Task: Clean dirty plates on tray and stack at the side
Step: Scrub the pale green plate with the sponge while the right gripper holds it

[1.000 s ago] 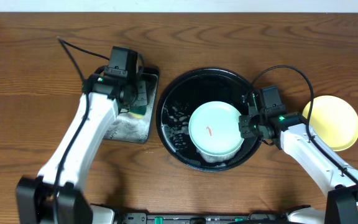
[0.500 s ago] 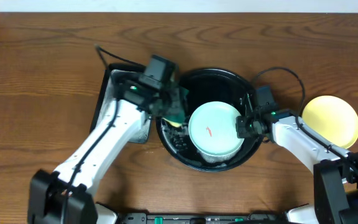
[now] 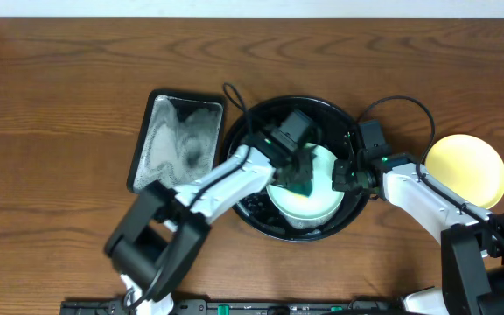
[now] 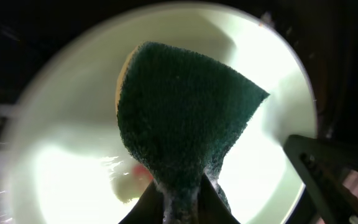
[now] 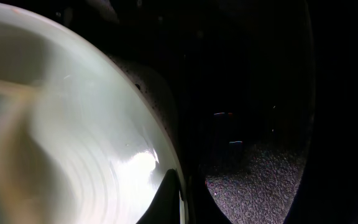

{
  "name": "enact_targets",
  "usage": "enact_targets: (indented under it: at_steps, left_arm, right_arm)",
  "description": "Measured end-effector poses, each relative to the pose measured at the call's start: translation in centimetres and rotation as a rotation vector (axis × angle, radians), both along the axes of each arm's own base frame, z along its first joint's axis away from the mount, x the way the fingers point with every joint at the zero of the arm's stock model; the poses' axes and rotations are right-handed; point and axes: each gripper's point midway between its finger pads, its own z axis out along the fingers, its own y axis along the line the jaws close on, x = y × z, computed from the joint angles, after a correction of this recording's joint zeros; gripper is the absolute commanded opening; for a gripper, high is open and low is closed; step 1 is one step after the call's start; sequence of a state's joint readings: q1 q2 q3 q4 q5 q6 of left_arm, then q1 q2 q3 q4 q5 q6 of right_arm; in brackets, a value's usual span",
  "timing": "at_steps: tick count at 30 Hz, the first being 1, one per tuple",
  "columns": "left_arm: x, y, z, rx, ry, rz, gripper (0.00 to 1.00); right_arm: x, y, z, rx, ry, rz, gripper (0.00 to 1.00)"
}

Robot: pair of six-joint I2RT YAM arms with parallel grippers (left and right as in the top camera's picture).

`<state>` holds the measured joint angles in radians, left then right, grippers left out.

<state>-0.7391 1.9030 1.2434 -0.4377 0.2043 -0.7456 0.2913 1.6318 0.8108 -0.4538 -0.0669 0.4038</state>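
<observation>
— Which plate is being worked on, and where is it?

— The mint plate [image 3: 320, 206] lies in the black tray [image 3: 243, 131], directly beneath the left hand [image 3: 297, 173]. That hand is clamped on a green sponge [image 4: 179, 124] and presses it against the plate's face, just beside a faint reddish mark [image 4: 139, 169].

— And the right hand [image 3: 346, 175]?

— Closed on the plate's rim at its fingertips, I judge to stop it sliding under the scrubbing. The yellow plate [image 3: 469, 171] sits on the worktop [image 3: 59, 105] beside that hand's forearm, outside the tray.

plate [image 5: 61, 124]: pale, left (blurred) | tray [image 5: 253, 174]: black, speckled | right gripper [image 5: 180, 196]: nipping plate rim
</observation>
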Motion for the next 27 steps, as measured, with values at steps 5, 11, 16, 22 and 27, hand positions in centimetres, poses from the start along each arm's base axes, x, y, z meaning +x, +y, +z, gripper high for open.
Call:
enact_targets:
  at_steps: [5,11,16,22,27]
  left_arm:
    - [-0.4,-0.9,-1.7,0.005,0.038,0.037,0.08]
    - [-0.2,-0.2,-2.3,0.085,0.031,0.03,0.07]
    - [0.2,3.1,-2.3,0.249,-0.001,0.06,0.07]
    - [0.8,4.5,-2.2,0.33,-0.044,0.048,0.07]
    - [1.1,3.3,-2.2,0.25,-0.04,0.048,0.08]
  right_arm:
    - [0.0,0.0,0.0,0.001,0.002,-0.006,0.01]
    - [0.0,0.0,0.0,0.001,0.002,-0.006,0.01]
    - [0.0,0.0,0.0,0.002,0.003,-0.006,0.01]
    - [-0.2,0.2,0.0,0.01,0.007,-0.004,0.01]
    - [-0.2,0.3,0.0,0.009,0.009,-0.004,0.01]
